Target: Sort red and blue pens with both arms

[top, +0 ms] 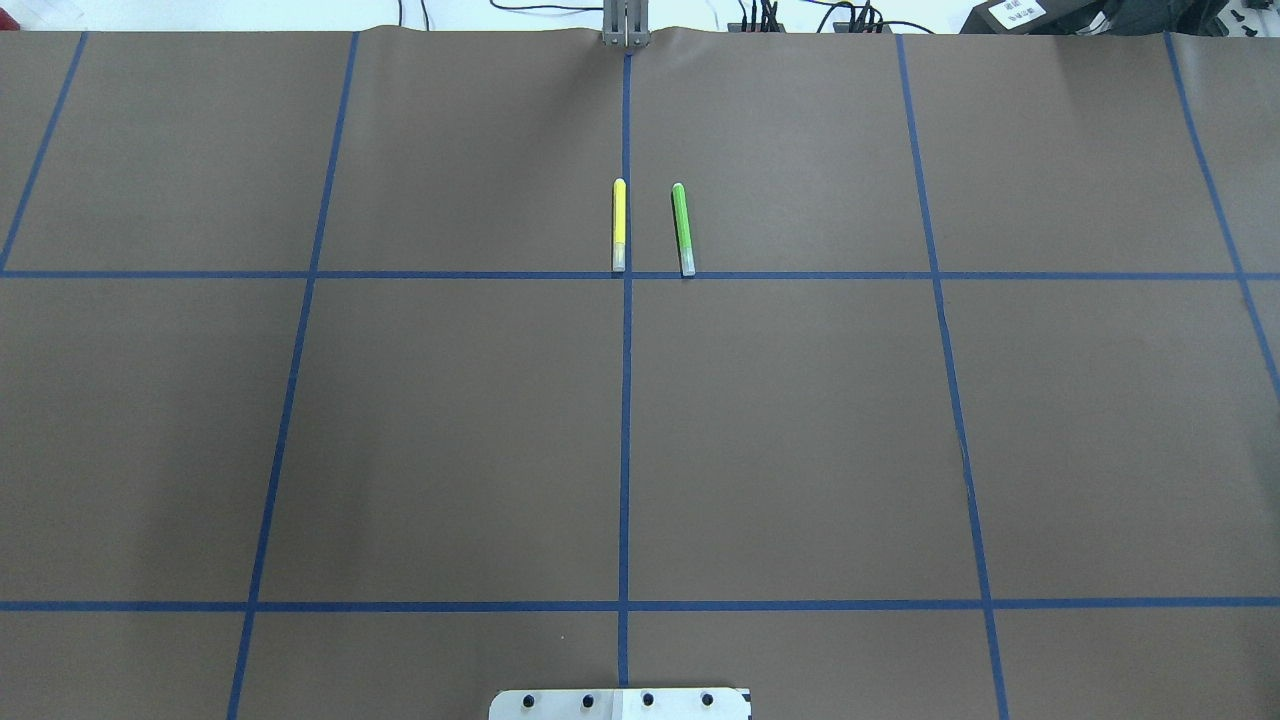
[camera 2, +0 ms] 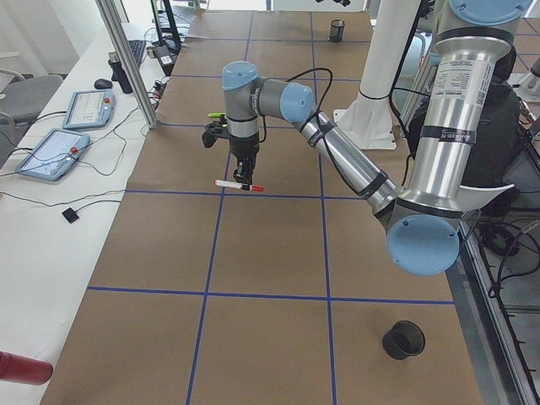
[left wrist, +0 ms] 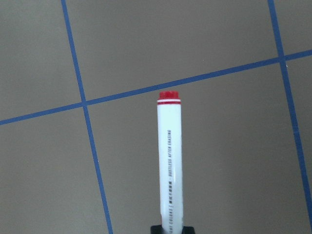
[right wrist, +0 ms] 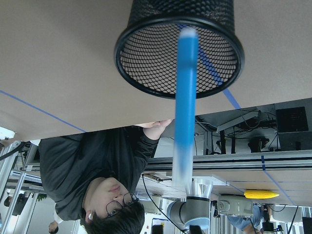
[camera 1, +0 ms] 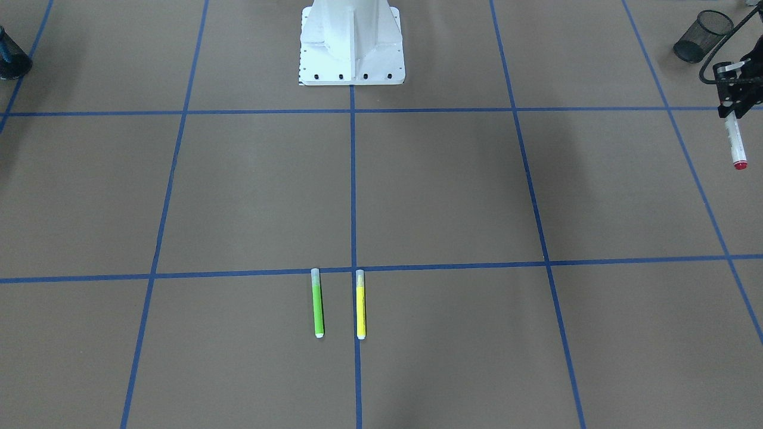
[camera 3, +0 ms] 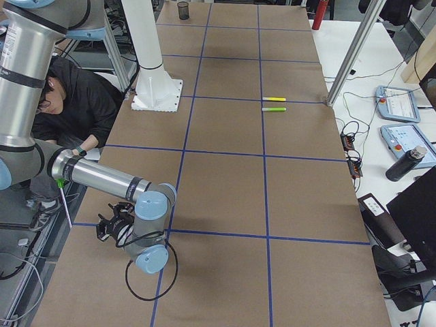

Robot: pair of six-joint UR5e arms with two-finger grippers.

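Observation:
The red pen (camera 1: pixel 735 143), a white barrel with a red end, hangs above the table in my left gripper (camera 1: pixel 734 104), which is shut on its upper part. The left wrist view shows this pen (left wrist: pixel 169 161) sticking out from the fingertips (left wrist: pixel 171 228). A black mesh cup (camera 1: pixel 703 36) stands just behind it. In the right wrist view the blue pen (right wrist: pixel 186 97) appears blurred, its tip inside the mouth of another mesh cup (right wrist: pixel 146 73). Its other end stops short of the frame's bottom edge. My right gripper (camera 3: pixel 109 228) is at least partly open, but I cannot tell whether it is still moving.
A green highlighter (camera 1: pixel 318 307) and a yellow highlighter (camera 1: pixel 360 307) lie side by side on the brown mat, across from the white robot base (camera 1: pixel 351 47). A person (camera 3: pixel 75 102) sits close to the table edge by the right arm.

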